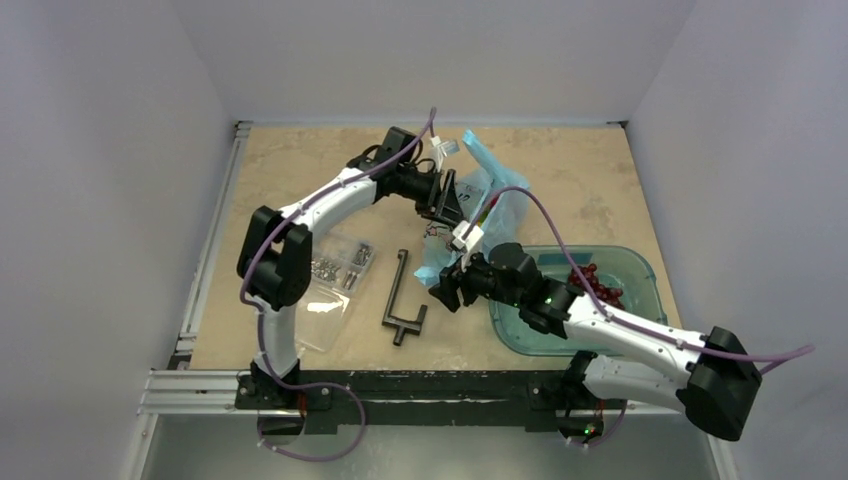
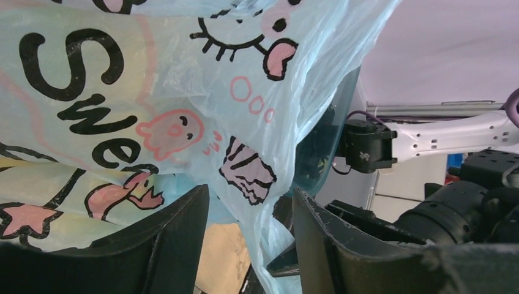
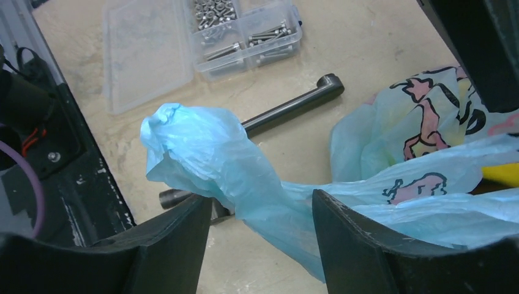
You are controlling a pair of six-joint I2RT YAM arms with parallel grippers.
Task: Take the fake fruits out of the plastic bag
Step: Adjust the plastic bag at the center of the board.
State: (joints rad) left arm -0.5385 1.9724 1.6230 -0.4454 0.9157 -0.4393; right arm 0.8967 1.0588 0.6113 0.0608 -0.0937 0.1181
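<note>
The light-blue plastic bag (image 1: 492, 205) with cartoon print lies crumpled in the middle of the table, partly raised. My left gripper (image 1: 445, 205) is at its upper left side; in the left wrist view the gripper (image 2: 250, 193) is open, with a hanging fold of the bag (image 2: 183, 92) between the jaws. My right gripper (image 1: 445, 290) is at the bag's near end; in the right wrist view it (image 3: 262, 199) is open around a twisted handle of the bag (image 3: 208, 159). A yellow fruit edge (image 3: 502, 174) shows inside the bag. A dark red grape bunch (image 1: 596, 284) lies in the bin.
A teal plastic bin (image 1: 640, 265) stands right of the bag, under my right arm. A black L-shaped tool (image 1: 400, 295) lies left of my right gripper, also seen in the right wrist view (image 3: 294, 107). A clear box of screws (image 1: 340, 270) sits further left.
</note>
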